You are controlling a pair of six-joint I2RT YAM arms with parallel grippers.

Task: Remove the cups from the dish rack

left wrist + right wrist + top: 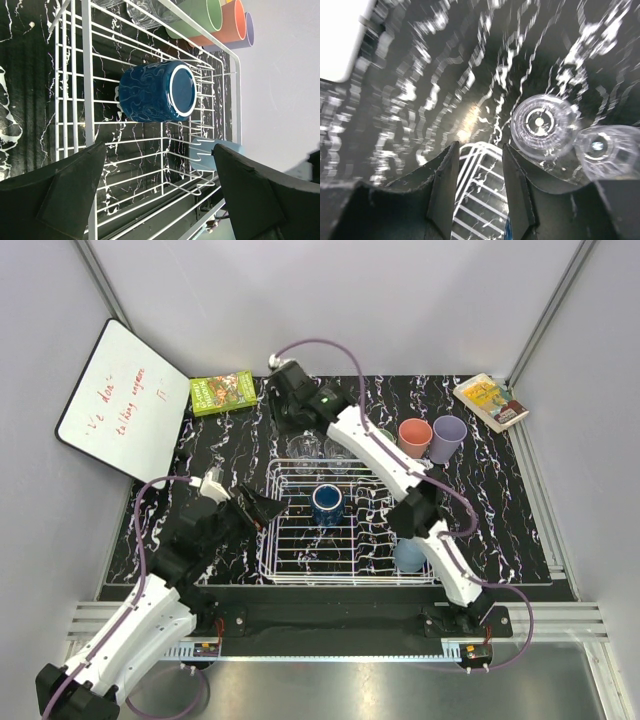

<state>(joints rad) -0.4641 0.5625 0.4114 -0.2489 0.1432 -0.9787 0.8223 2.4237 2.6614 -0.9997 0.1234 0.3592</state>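
Top external view: white dish rack (272,540) sits mid-table toward the near edge, dark blue cup (327,504) inside near its middle, left gripper (262,508) at the rack's left wall with jaws spread wide and empty. Right gripper (479,152) hangs beyond the rack's far left corner, jaws parted partway with nothing between them, two clear glasses (305,448) on the table just past the rack's far edge. Pink cup (414,437), lavender cup (448,437) and green cup (197,17) stand toward the table's far right corner; light blue cup (408,556) is at the rack's near right corner, inside or outside cannot tell.
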